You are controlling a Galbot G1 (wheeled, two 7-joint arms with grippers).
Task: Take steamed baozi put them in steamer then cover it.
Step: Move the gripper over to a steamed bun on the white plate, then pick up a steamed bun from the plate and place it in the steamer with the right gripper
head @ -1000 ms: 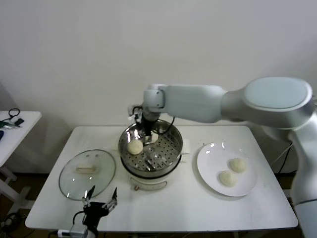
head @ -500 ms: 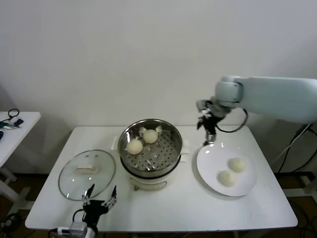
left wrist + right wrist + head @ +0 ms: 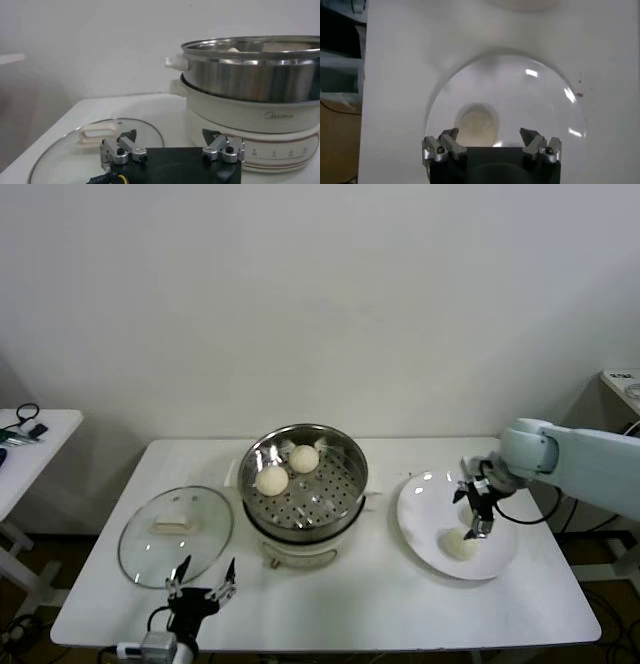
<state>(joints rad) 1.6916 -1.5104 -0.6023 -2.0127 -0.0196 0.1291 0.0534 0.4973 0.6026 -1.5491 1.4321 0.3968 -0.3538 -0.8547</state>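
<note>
The steel steamer [image 3: 318, 502] stands mid-table with two baozi inside, one [image 3: 272, 480] at its left and one [image 3: 303, 458] behind it. Two more baozi [image 3: 460, 544] lie on the white plate [image 3: 420, 506] to the right. My right gripper [image 3: 476, 512] hangs open just over the plate, behind the nearer bun. In the right wrist view a bun [image 3: 477, 127] lies on the plate [image 3: 520, 100] below the open right gripper [image 3: 490, 136], nearer one finger. The glass cover [image 3: 176, 534] lies flat left of the steamer. My left gripper [image 3: 200, 582] waits open near the front edge.
The left wrist view looks level across the table at the steamer [image 3: 250, 70], its white base, and the cover [image 3: 65, 160] with its cream handle [image 3: 95, 134], beyond the open left gripper [image 3: 170, 142]. A side table [image 3: 25, 439] stands far left.
The right arm left a second bun in the steamer, swung right and came down over the plate. The left arm stayed put.
</note>
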